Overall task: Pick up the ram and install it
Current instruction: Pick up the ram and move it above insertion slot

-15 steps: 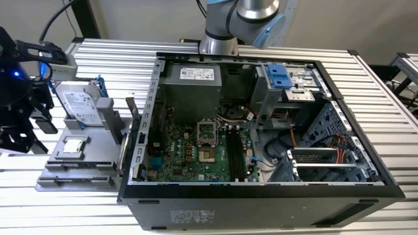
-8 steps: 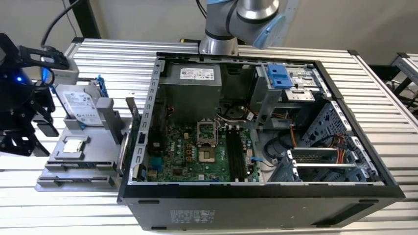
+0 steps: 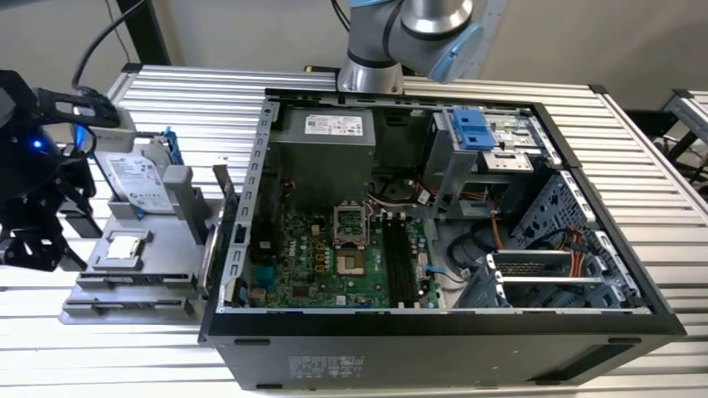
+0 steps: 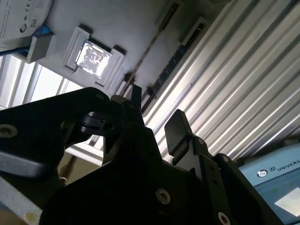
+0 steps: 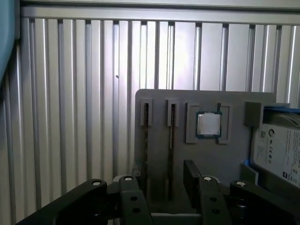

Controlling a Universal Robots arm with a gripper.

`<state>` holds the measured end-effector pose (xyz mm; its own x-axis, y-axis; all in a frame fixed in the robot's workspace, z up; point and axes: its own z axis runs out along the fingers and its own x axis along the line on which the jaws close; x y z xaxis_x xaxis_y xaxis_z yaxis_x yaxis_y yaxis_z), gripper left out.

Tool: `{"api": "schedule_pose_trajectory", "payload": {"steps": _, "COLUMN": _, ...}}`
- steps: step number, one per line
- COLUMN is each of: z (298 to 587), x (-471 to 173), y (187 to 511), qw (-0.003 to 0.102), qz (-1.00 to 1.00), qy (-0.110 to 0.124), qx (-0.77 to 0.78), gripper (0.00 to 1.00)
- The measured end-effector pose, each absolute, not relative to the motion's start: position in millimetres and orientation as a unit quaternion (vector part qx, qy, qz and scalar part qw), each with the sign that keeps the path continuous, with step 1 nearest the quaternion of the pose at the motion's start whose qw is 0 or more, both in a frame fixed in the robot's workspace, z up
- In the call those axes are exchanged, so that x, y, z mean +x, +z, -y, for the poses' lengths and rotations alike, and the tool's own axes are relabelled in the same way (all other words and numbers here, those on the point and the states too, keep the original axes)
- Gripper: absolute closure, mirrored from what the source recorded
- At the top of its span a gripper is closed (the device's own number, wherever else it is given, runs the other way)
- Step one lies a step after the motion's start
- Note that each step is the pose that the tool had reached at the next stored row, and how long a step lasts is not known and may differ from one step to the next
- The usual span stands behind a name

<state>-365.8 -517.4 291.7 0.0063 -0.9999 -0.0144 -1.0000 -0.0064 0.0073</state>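
Hangs open and empty: hand (image 5: 161,185) with fingers (image 5: 192,176) parted and nothing between them. Just ahead of the hand, ram (image 5: 171,145) standing on edge in a slot of the grey holder (image 5: 225,164), seen as little more than a thin line. Runs lengthwise straight away from the hand, near end in line with the gap between the fingers, far end toward the holder's far rim. Shows no contact with either finger; cannot tell how much height separates them. Turns its flat faces toward the two fingers, so the gap spans the stick's thickness, not its length.

Same lie in the second wrist view: ram (image 4: 152,47) stretching away beyond the fingertips, likewise in line with the gap.

On one flank of the ram, a second narrow slot (image 5: 146,117). On the other flank, a small square silver chip (image 5: 208,124) in its pocket, and past that a hard drive (image 5: 279,150). Rests, holder and all, on the slatted worktop (image 5: 70,93).

Well apart from the hand, in the exterior view, open computer case (image 3: 443,332) with black memory slots (image 3: 400,265) on its board.

Judged stage: lined up with the ram for the pick, grip not yet made, install not begun.
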Motion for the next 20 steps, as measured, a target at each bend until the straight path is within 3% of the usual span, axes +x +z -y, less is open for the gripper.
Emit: {"api": "schedule_pose_trajectory", "payload": {"steps": 20, "z": 524.6, "x": -366.0, "y": 271.3, "qw": 0.002, "qz": -0.705, "qy": 0.008, "qx": -0.709, "gripper": 0.0}}
